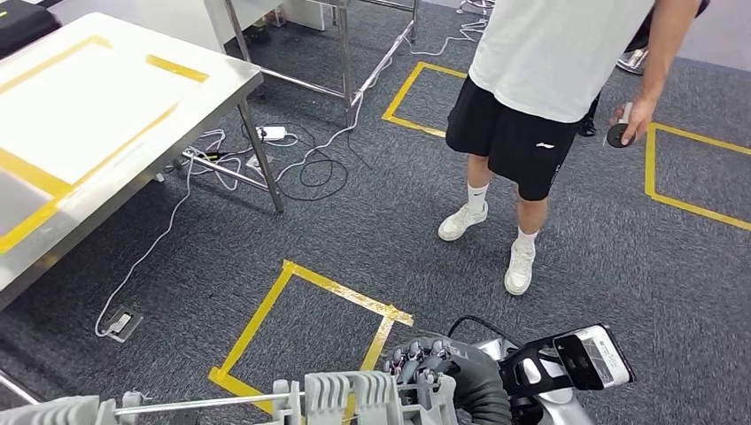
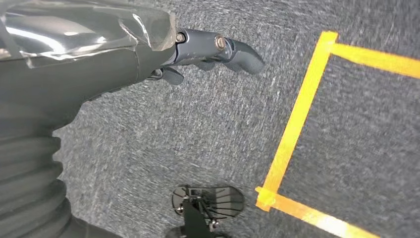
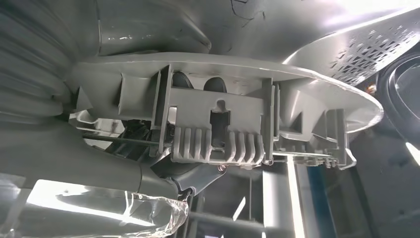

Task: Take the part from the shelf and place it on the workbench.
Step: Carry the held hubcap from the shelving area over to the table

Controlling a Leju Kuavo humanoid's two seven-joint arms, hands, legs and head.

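The grey ribbed plastic part [image 1: 350,394] lies across the bottom edge of the head view, and my right hand [image 1: 427,359] grips it from the far side, its dark fingers curled over the top. The right wrist view sees the part [image 3: 218,124] very close, with its slots and ribs, and my right hand [image 3: 163,181] beneath it. The steel workbench [image 1: 226,84], marked with yellow tape, stands at the upper left, well away from the part. My left hand [image 2: 213,47] hangs over the carpet and holds nothing, its fingers slightly bent.
A person [image 1: 549,71] in a white shirt and black shorts stands ahead to the right, holding a small dark object [image 1: 618,135]. Cables [image 1: 310,164] trail across the carpet beside the workbench leg [image 1: 261,159]. Yellow tape squares [image 1: 305,323] mark the floor.
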